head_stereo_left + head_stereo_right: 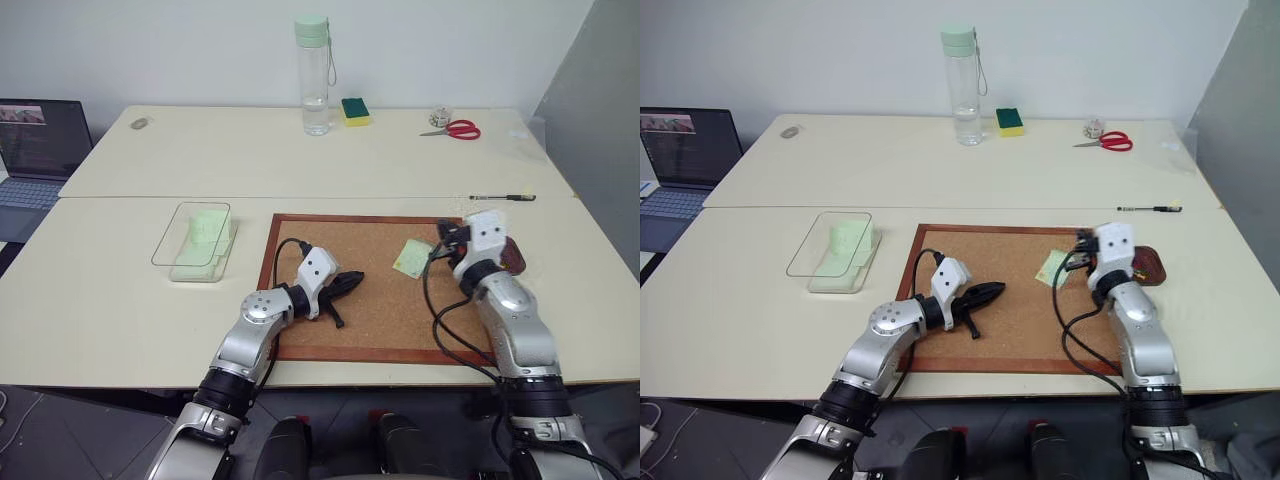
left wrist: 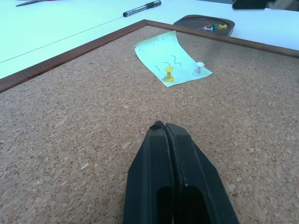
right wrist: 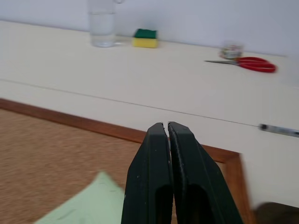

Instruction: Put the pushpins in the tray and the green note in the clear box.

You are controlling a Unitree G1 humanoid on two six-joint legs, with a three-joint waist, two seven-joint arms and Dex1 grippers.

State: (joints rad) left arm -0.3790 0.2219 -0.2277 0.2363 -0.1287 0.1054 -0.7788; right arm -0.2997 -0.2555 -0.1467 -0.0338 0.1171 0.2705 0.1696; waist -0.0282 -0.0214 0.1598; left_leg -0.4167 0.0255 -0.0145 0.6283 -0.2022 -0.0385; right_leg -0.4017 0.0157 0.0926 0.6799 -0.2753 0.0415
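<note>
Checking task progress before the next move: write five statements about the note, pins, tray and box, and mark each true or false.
1. The green note lies on the corkboard. True.
2. Two pushpins stand in the note. True.
3. The tray holds no pins. False: a few pins lie in it.
4. The left gripper is wide open. False: it is shut and holds nothing.
5. The clear box sits on the corkboard. False: it sits on the table, left of it.

Corkboard (image 1: 1015, 300) at centre; green note (image 1: 1052, 268) at its two o'clock; clear box (image 1: 835, 252) at its ten o'clock.
</note>
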